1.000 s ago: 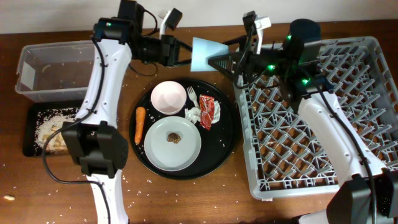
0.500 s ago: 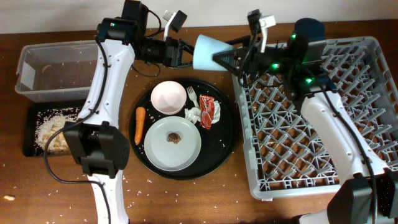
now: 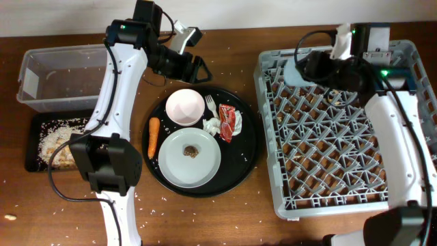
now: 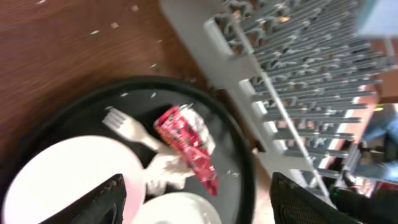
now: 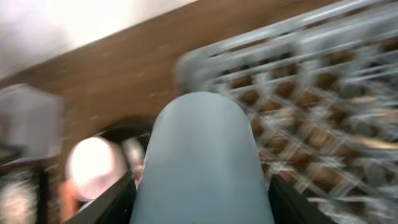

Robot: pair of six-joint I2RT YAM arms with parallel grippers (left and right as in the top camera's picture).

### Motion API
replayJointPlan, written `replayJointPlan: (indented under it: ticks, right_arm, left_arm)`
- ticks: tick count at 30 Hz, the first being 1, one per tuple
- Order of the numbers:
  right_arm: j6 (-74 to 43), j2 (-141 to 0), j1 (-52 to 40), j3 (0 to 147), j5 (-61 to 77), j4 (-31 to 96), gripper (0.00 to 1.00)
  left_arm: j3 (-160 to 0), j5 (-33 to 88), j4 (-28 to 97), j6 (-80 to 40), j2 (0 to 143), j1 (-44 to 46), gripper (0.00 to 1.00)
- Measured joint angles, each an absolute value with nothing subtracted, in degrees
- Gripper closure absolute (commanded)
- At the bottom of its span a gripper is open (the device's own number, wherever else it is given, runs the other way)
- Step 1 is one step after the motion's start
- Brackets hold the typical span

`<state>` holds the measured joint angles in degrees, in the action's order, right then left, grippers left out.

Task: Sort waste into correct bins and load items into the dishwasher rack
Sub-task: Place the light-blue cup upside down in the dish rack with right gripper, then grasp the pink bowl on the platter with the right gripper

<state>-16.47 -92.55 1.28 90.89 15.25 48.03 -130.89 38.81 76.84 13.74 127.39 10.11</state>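
Right wrist: light-blue cup (image 5: 202, 162) smooth, rounded, blurred.

The round tray (image 3: 242, 164) holds the bowl (image 3: 185, 107), plate (image 3: 190, 156), carrot (image 3: 154, 135) and wrapper (image 3: 228, 122). Right of it stands the rack (image 3: 341, 150); left of it, the tub (image 3: 68, 78) and the shallow tray (image 3: 34, 160).
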Motion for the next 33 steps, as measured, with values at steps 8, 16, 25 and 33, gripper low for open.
replayJointPlan:
  ticks: [8,16,25,33]
  right_arm:
    - [-15.88,-96.75,-3.55,92.07,-4.32,54.52,0.50]
    - [-16.23,-106.48,-3.55,92.09,-2.87,54.41,0.11]
    - [-15.55,-107.55,-3.55,98.52,2.66,54.57,0.10]
    - [-11.77,-105.93,-7.46,112.07,8.08,64.77,0.21]
  left_arm:
    - [-130.89,31.00,77.08,13.74,127.39,10.11,0.26]
    - [-130.89,29.43,77.21,13.74,127.39,10.11,0.25]
    - [-130.89,27.97,78.02,13.74,127.39,10.11,0.25]
    - [-136.59,24.67,83.50,10.17,127.37,8.45,0.31]
